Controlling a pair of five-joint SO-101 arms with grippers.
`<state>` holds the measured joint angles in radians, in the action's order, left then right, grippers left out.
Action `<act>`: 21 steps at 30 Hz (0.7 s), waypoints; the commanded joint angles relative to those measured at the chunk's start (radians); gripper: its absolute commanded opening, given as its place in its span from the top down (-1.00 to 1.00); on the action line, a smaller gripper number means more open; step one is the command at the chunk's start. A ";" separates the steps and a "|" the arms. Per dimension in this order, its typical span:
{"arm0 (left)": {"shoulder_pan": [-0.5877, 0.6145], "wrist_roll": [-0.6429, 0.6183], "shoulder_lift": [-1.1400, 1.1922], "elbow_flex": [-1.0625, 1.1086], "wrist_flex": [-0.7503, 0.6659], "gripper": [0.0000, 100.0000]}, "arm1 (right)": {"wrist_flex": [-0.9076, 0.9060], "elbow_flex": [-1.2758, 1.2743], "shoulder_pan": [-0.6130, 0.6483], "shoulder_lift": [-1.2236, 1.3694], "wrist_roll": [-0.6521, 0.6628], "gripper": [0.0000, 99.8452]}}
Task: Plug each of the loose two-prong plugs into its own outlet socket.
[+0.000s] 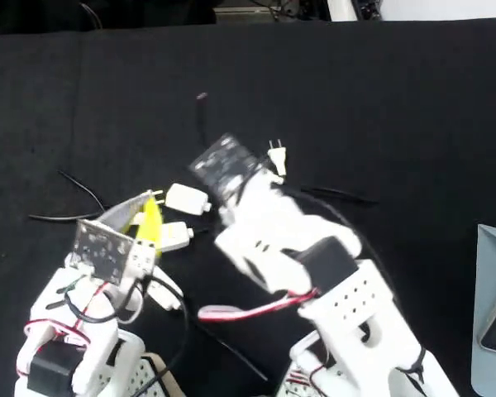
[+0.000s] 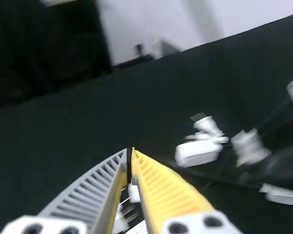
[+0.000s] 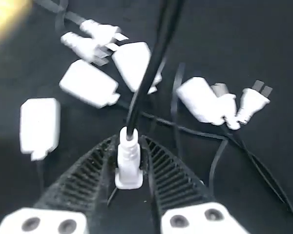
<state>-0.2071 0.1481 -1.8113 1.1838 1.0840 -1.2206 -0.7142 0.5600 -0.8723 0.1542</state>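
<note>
While right gripper (image 3: 128,142) pinches white plug (image 3: 128,168) — black cord (image 3: 147,80) attached | sockets (image 3: 88,85) nearby

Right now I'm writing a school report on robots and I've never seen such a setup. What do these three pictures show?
These are two small robot arms at a black table. One picture looks down from a fixed camera above; the other two come from a camera on each arm's wrist. White outlet blocks and loose two-prong plugs lie on the table. The black right end effector is closed on a white plug with a black cord. The left end effector, grey and yellow, is closed too; whether it holds anything is unclear.
</note>
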 commanded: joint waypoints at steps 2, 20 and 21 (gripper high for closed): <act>0.094 0.028 0.089 -0.030 0.112 0.76 | 0.066 0.004 -0.161 -0.012 -0.049 0.98; 0.145 0.290 1.123 -0.380 0.123 0.39 | 0.175 -0.091 -0.204 -0.012 -0.074 0.98; 0.156 0.331 1.168 -0.410 0.115 0.39 | 0.175 -0.093 -0.204 -0.012 -0.074 0.98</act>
<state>-0.0844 0.3383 -0.8063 0.9383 1.2329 -1.0625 -0.8109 0.3713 -0.8723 0.0867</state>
